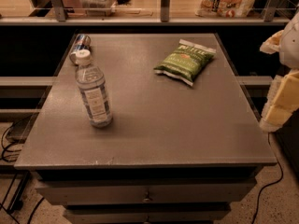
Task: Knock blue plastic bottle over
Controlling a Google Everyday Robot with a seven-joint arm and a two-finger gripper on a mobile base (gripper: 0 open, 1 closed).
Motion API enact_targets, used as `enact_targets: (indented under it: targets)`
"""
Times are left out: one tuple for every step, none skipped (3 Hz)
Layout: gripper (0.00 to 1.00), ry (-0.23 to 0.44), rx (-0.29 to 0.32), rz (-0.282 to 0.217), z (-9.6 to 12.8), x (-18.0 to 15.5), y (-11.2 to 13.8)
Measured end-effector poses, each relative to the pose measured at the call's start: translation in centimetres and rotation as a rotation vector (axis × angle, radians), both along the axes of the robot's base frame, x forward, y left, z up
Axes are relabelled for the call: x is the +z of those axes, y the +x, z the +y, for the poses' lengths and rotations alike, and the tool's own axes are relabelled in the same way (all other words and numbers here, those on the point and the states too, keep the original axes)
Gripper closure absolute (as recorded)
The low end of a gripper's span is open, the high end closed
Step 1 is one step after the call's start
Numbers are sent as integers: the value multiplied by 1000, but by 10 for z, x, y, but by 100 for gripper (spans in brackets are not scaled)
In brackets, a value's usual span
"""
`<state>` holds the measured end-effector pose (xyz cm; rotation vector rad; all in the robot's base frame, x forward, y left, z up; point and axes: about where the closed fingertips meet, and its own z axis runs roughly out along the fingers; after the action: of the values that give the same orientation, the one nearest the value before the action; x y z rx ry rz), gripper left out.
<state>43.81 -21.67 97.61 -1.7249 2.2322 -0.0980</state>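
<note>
The blue plastic bottle [94,90] stands upright on the left side of the grey table [154,129]. It is clear and ribbed, with a white cap and a white-and-blue label. My gripper [280,101] shows as a pale, cream-coloured shape at the right edge of the view, beyond the table's right edge and far from the bottle. It touches nothing on the table.
A small blue-and-silver drink can [80,47] lies on its side at the table's back left corner, just behind the bottle. A green chip bag [186,60] lies flat at the back right. A railing and shelf run behind the table. Cables lie on the floor at left and right.
</note>
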Motion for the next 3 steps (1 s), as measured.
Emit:
enact_targets:
  targets:
    - [0, 0, 0, 0, 0, 0, 0]
    - [0, 18, 18, -13, 0, 1, 1]
    - [0, 119, 99, -17, 13, -10, 7]
